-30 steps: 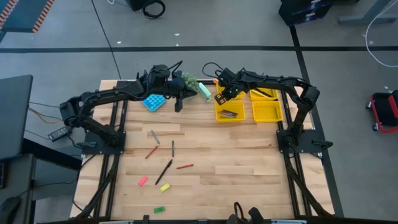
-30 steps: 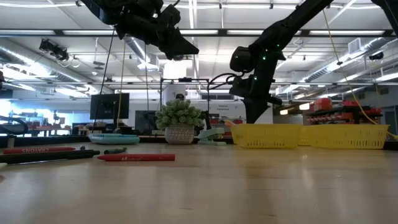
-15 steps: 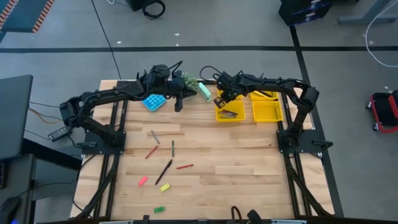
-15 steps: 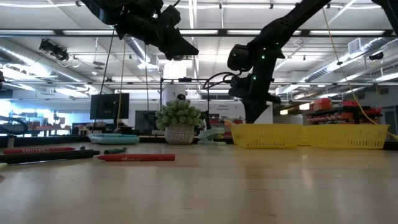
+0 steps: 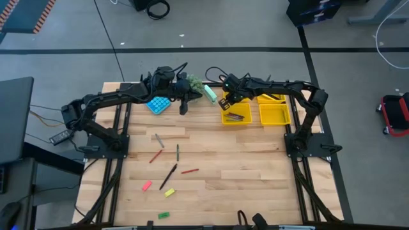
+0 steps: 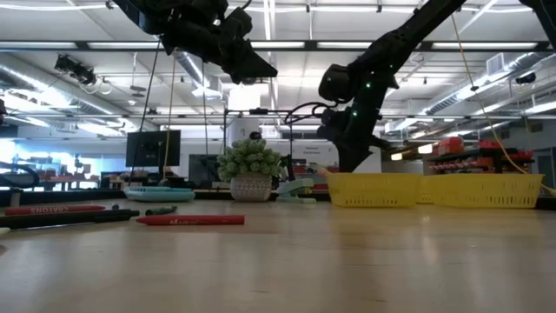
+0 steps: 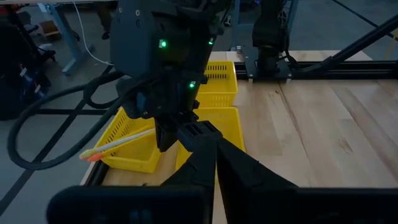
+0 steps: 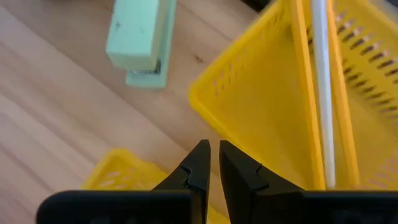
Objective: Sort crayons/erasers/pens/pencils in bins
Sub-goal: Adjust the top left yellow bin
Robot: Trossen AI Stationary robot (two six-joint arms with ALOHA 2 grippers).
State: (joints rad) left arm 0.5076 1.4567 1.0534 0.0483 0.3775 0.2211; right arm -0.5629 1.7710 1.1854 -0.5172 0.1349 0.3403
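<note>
The right gripper hangs over the far left bins, its fingers nearly together with only a thin gap and nothing between them; below it one bin holds pencils, yellow and whitish, leaning against its wall, and a pale green stapler lies just beside it on the table. The left gripper hovers at the far side near a blue calculator and a small plant, its fingers pressed together and holding nothing. A bin at the far right sits beside the one with dark pens. On the near left of the table lie red crayons, a black pen, and pink, yellow and green erasers, all well apart from the bins.
</note>
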